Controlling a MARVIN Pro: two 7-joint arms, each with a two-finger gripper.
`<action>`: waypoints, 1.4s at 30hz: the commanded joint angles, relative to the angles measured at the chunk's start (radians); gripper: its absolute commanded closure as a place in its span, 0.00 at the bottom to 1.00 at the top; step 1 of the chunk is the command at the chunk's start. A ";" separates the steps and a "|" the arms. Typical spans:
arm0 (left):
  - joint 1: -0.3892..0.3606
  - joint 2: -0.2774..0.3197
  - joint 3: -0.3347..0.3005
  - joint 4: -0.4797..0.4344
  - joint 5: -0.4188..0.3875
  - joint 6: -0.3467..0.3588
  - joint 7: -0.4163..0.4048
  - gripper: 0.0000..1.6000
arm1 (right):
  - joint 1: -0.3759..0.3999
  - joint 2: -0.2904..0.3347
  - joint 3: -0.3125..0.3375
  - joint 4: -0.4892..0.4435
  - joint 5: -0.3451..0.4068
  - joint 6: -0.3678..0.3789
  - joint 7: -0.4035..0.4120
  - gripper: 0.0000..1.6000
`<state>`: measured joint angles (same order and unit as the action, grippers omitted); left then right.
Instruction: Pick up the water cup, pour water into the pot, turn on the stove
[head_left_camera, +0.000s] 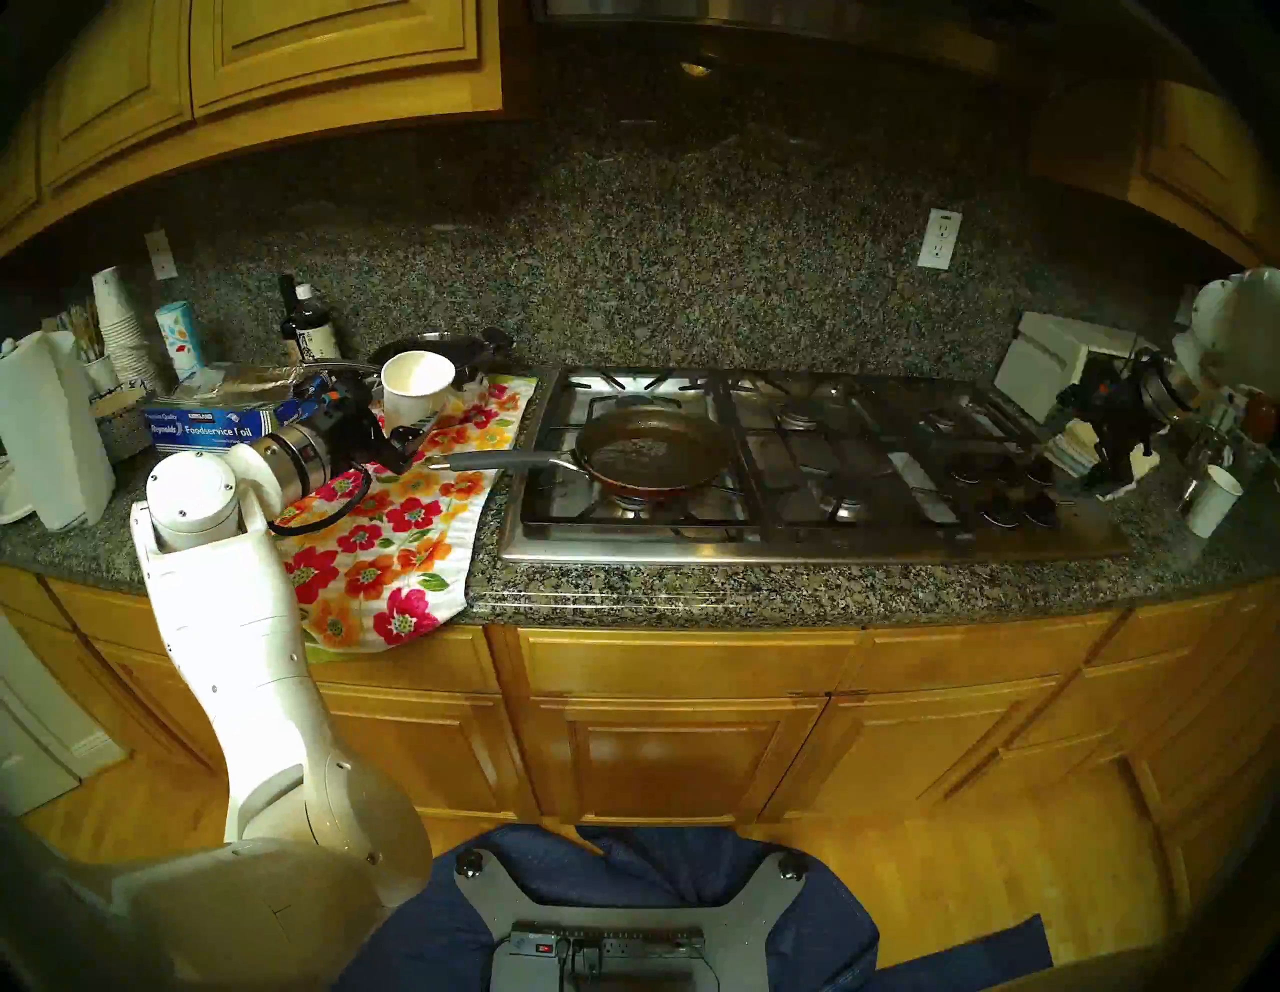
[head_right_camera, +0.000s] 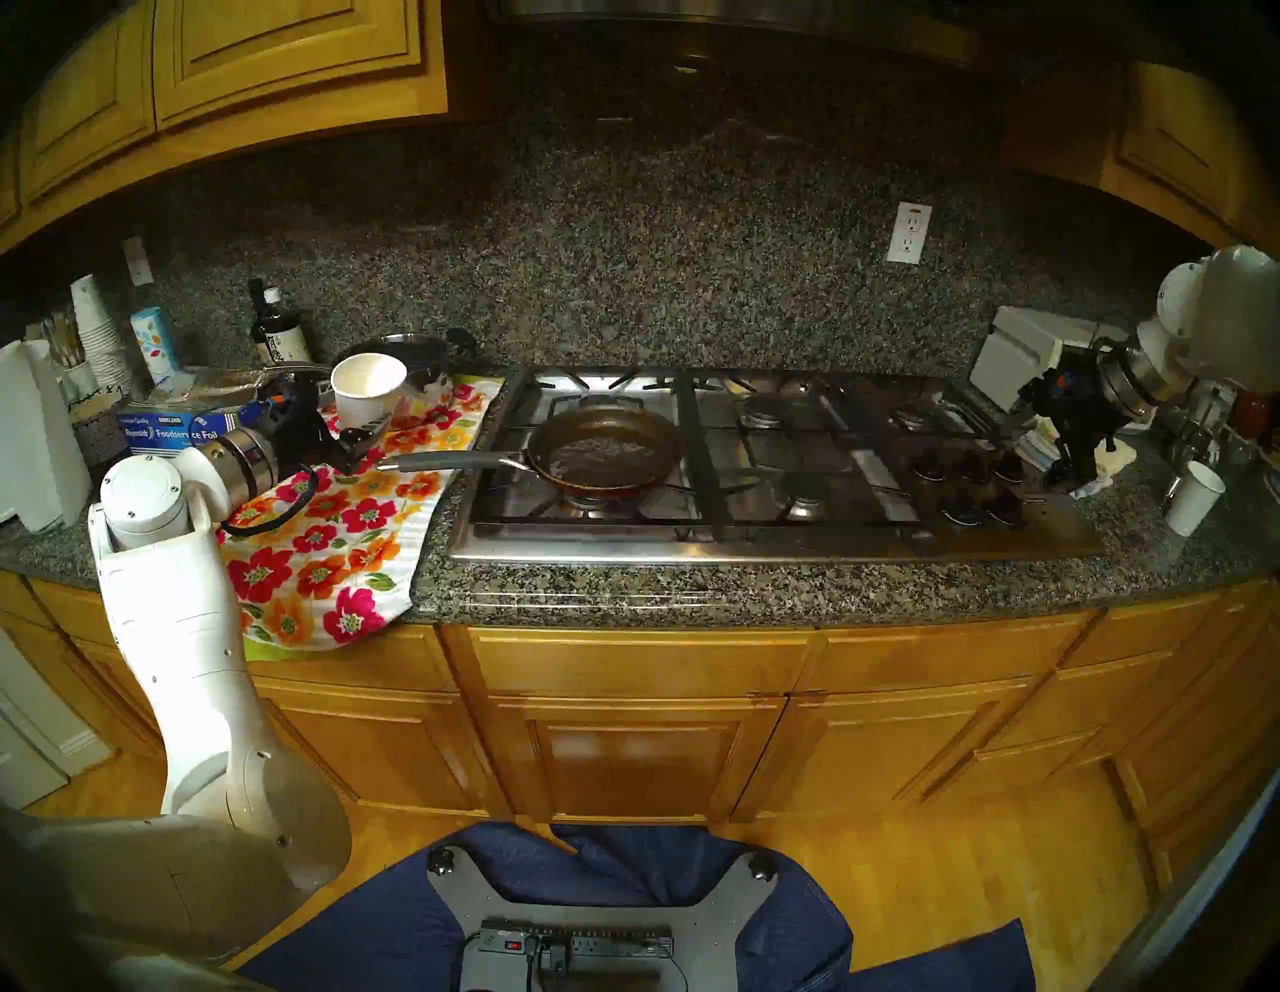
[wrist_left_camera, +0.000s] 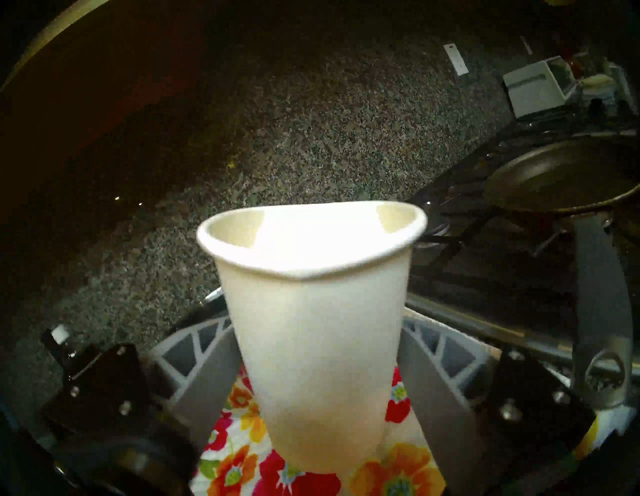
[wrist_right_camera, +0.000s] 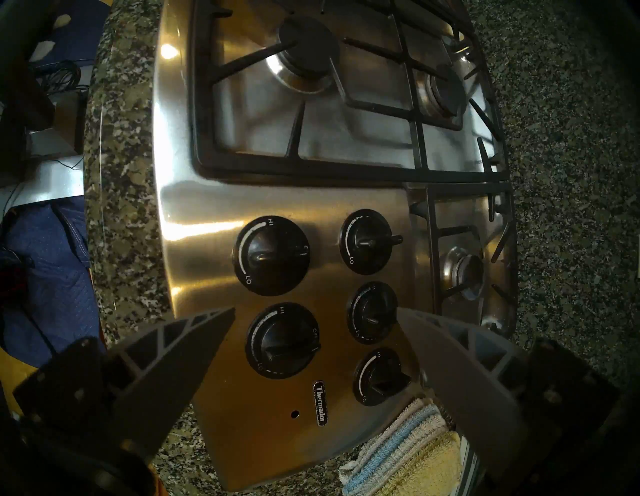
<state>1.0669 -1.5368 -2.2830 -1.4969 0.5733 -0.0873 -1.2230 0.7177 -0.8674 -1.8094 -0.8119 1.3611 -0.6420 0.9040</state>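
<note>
The white paper water cup (head_left_camera: 415, 395) (wrist_left_camera: 318, 346) is upright over the floral towel, left of the stove, and its rim is dented. My left gripper (head_left_camera: 415, 410) (wrist_left_camera: 317, 325) is shut on it, with a fingertip against each side of the cup. The pot (head_left_camera: 651, 450) (wrist_left_camera: 561, 180), a red-sided frying pan with a grey handle, sits on the stove's front left burner; its dark inside glistens. My right gripper (head_left_camera: 1108, 461) (wrist_right_camera: 315, 308) hangs open over the black knobs (wrist_right_camera: 273, 256) at the right end of the stove (head_left_camera: 831, 547).
The floral towel (head_left_camera: 388, 547) hangs over the counter edge. Behind the cup are a steel saucepan (head_left_camera: 443, 346), a foil box (head_left_camera: 208, 422), a dark bottle (head_left_camera: 308, 325), stacked cups (head_left_camera: 121, 325) and a blue tumbler (head_left_camera: 180, 339). Another white cup (head_left_camera: 1212, 499) and a folded cloth (wrist_right_camera: 408, 450) lie right of the stove.
</note>
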 joint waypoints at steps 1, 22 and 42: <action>-0.035 0.045 -0.060 0.062 -0.090 -0.040 -0.036 0.27 | 0.028 -0.006 -0.001 0.021 -0.001 -0.003 -0.001 0.00; -0.105 0.150 -0.166 0.317 -0.173 -0.084 -0.126 0.27 | 0.028 -0.006 -0.001 0.021 -0.001 -0.002 -0.002 0.00; -0.130 0.187 -0.178 0.395 -0.172 -0.046 -0.188 0.20 | 0.028 -0.006 -0.002 0.021 -0.001 -0.003 -0.001 0.00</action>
<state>0.9696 -1.3664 -2.4642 -1.0893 0.4174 -0.1257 -1.4033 0.7177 -0.8674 -1.8100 -0.8119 1.3612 -0.6422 0.9040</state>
